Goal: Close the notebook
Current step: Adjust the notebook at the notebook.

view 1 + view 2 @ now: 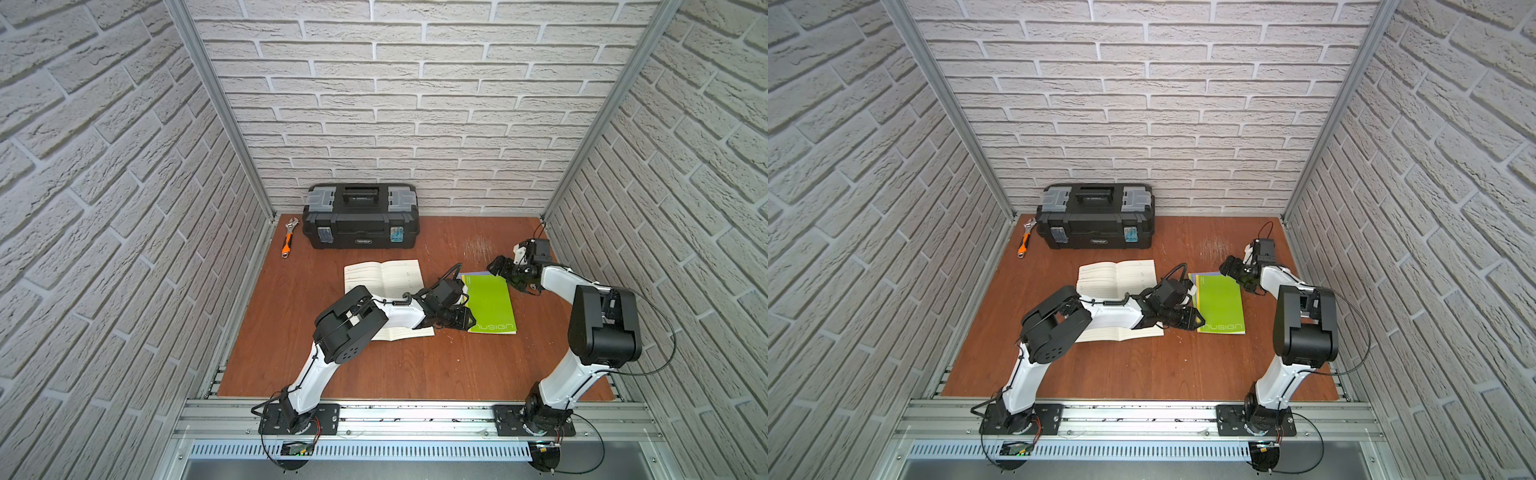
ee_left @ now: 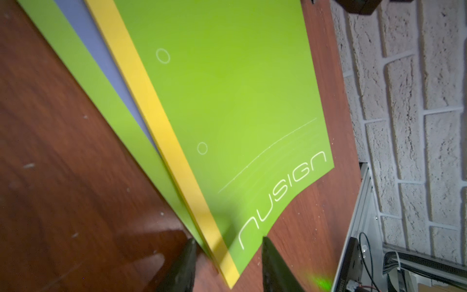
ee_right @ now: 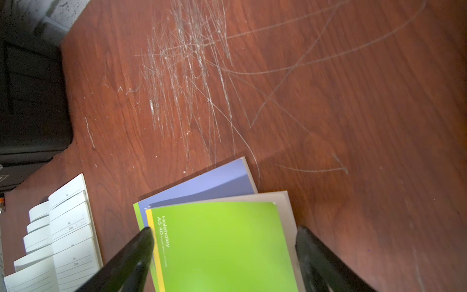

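Brick walls stand round your brown table (image 1: 415, 365). Your green notebook (image 1: 492, 305) lies flat on it, cover up, toward the right side. Your left gripper (image 2: 227, 239) is at its near corner, fingers apart, with that corner between them. Your right gripper (image 3: 225, 228) is by its far end, fingers wide apart, holding nothing. A white open book (image 1: 382, 276) lies just beside it, partly under your left arm.
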Robot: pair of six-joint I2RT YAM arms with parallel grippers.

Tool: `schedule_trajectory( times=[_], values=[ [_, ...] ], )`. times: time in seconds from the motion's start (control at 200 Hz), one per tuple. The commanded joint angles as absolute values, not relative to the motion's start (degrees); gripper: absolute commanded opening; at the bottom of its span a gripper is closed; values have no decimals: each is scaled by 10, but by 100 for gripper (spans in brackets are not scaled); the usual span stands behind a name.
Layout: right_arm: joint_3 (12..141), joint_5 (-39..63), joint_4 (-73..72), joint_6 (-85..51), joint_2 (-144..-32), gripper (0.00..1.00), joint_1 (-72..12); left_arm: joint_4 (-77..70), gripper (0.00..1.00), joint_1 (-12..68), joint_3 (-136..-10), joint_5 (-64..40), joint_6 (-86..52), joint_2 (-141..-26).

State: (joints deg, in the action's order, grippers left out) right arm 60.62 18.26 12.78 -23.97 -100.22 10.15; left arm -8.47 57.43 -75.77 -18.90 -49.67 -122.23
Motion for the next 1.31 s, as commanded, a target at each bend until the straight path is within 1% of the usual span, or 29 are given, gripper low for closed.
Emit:
schedule_trajectory(
  times=[0.0, 0.295, 0.525, 0.83, 1.3],
  values=[
    [622, 184, 142, -226, -1007, 88, 93, -72, 43, 570, -764, -171, -478, -1232],
    [620, 174, 147, -221, -1014, 88, 88, -79, 45, 522, -755, -150, -473, -1242],
    [617, 152, 159, -211, -1012, 88, 88, -97, 45, 484, -788, -163, -475, -1278],
    [613, 165, 134, -217, -1042, 88, 86, -92, 45, 478, -848, -169, -477, -1327],
    [629, 174, 126, -228, -1053, 88, 64, -62, 45, 476, -898, -168, -464, -1353]
  ],
)
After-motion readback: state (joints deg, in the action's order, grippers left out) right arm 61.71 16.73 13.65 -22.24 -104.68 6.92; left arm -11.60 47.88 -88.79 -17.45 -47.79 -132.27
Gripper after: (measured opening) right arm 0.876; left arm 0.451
